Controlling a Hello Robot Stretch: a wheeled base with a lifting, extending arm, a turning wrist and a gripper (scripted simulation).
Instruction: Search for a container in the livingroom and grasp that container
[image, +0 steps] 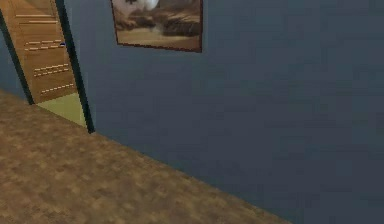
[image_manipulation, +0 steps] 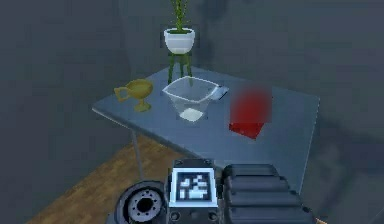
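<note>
On a grey-blue table (image_manipulation: 290, 120) in the arm side view stands a clear, square, open-topped container (image_manipulation: 192, 98) with something small and white at its bottom. At the view's bottom edge a white square with black marks (image_manipulation: 195, 188) shows, with the gripper's (image_manipulation: 140, 205) dark body just right of it, low in front of the table's near edge. Its far end cannot be made out, so I cannot tell whether it holds anything.
A gold cup-shaped thing (image_manipulation: 138, 93), a plant in a white pot on a green stand (image_manipulation: 180, 42) and a red boxy thing (image_manipulation: 248, 112) share the table. The forward view has a dark blue wall (image: 290, 110) close ahead with a framed picture (image: 158, 24), a wooden door (image: 42, 50) at left, and brown floor (image: 80, 170).
</note>
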